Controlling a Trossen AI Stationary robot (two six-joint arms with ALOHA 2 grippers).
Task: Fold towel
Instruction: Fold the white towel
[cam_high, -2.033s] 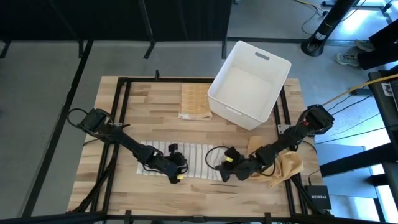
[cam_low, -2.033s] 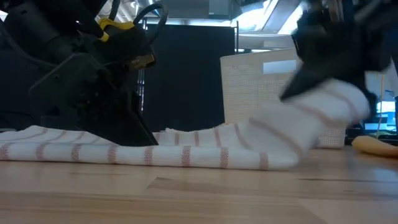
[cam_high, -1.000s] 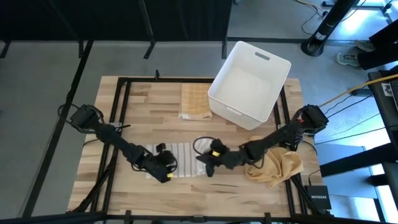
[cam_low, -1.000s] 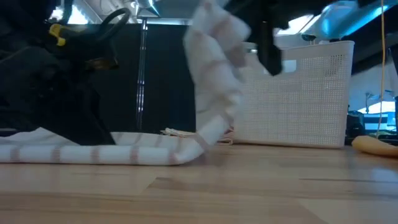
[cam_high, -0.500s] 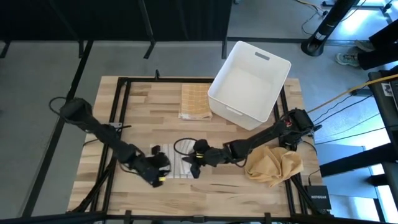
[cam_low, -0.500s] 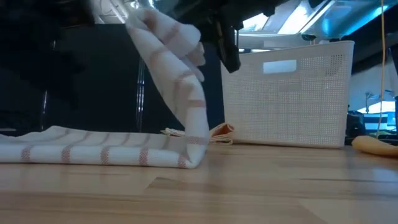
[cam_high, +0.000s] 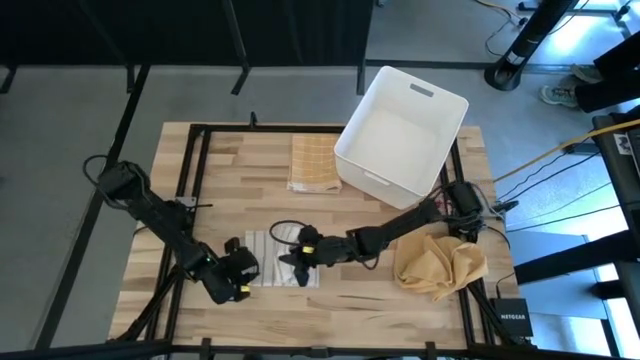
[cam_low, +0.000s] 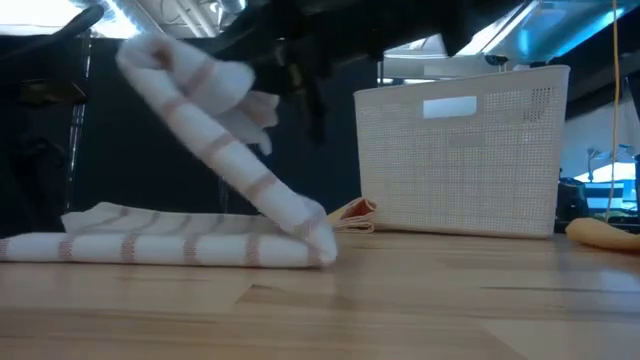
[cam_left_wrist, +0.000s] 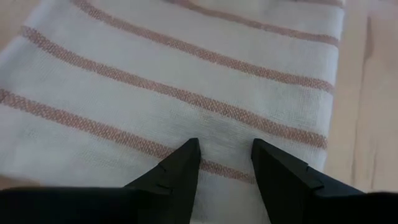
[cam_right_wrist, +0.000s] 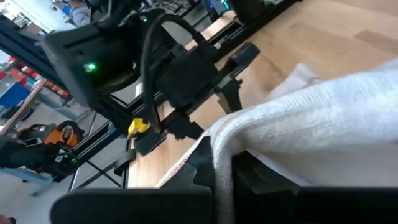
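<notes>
towel (cam_high: 268, 258) sits near the front middle of the table (cam_high: 250, 170), half folded: one end lies flat on the wood, the other is lifted and carried over it toward the left.

right gripper (cam_high: 292, 262) is clamped on the raised edge; the right wrist view shows cloth bunched between its fingers. in the low view the lifted flap (cam_low: 205, 135) hangs in a slack diagonal down to the crease.

left gripper (cam_left_wrist: 224, 158) hovers low over the flat half at the towel's left end, fingers a little apart with nothing between them; whether the tips touch the cloth i can't tell.

handling: light, soft woven cloth with no stiffness, so it drapes and sags from a single pinch point and the free corners will droop. it probably drags on the wood rather than slides cleanly. best hold is at a corner or along the hem, pinching both layers. pinning the flat half should keep the base from creeping as the flap comes down.

also on the table: white bin (cam_high: 402, 133) at far right, yellow cloth (cam_high: 315, 160) beside it, tan cloth (cam_high: 440, 265) at near right.
</notes>
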